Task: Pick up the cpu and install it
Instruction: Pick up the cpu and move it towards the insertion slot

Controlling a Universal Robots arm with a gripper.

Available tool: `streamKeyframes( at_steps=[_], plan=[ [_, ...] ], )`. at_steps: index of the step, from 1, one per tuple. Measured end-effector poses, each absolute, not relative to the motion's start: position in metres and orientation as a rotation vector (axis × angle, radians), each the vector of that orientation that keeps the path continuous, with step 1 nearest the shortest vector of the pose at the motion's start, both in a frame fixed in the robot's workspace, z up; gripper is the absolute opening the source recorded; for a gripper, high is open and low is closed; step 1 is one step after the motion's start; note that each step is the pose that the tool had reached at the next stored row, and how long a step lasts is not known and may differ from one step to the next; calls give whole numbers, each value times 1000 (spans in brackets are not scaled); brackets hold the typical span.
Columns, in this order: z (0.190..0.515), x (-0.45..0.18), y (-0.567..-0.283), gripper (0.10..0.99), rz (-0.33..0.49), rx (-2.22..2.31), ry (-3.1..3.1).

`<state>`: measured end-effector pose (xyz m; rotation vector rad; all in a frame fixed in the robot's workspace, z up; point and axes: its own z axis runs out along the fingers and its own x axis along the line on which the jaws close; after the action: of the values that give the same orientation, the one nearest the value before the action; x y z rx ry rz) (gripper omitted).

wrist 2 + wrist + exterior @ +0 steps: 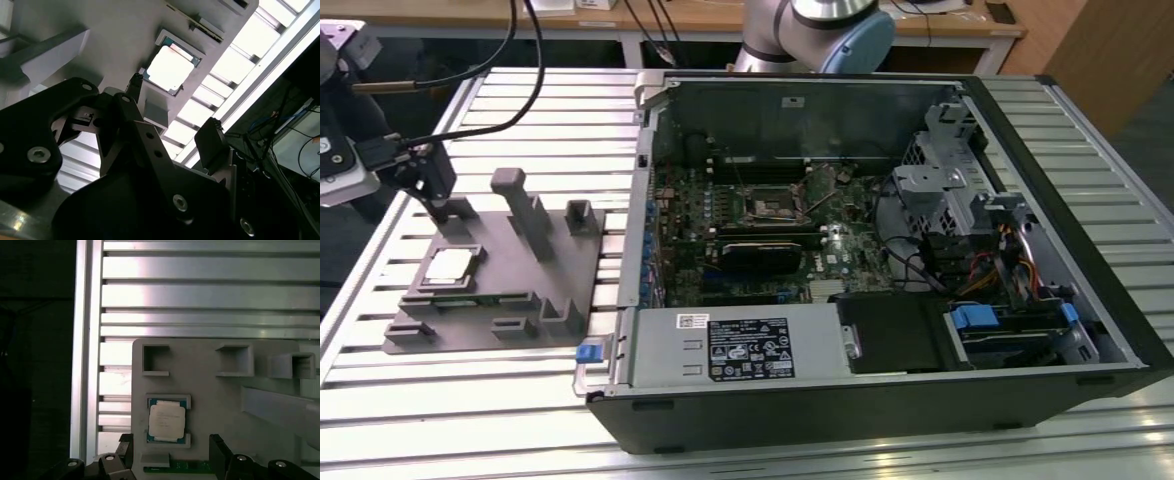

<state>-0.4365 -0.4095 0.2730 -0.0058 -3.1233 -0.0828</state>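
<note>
The cpu (450, 265) is a small square chip with a silvery-white top. It lies flat in a recess of the grey plastic fixture (520, 290) at the exterior view's left. My gripper (443, 200) hangs just above that end of the fixture. In the first wrist view the cpu (167, 421) sits in line with my gripper (172, 452), whose dark fingers (218, 450) stand apart with nothing between them. The second wrist view shows the cpu (170, 69) beyond the open gripper (172, 115).
An open computer case (1067, 300) lies on the slatted metal table (480, 420), at the exterior view's right. Its motherboard carries a dark square socket (767, 205) with a metal frame. Upright posts (523, 205) rise from the fixture beside the gripper.
</note>
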Motion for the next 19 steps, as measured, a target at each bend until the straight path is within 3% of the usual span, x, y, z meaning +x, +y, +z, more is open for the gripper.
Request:
streamKeyframes(
  at_steps=[19],
  plan=[
    [258,-436,-411,706,-83,-6,-3125]
  ],
)
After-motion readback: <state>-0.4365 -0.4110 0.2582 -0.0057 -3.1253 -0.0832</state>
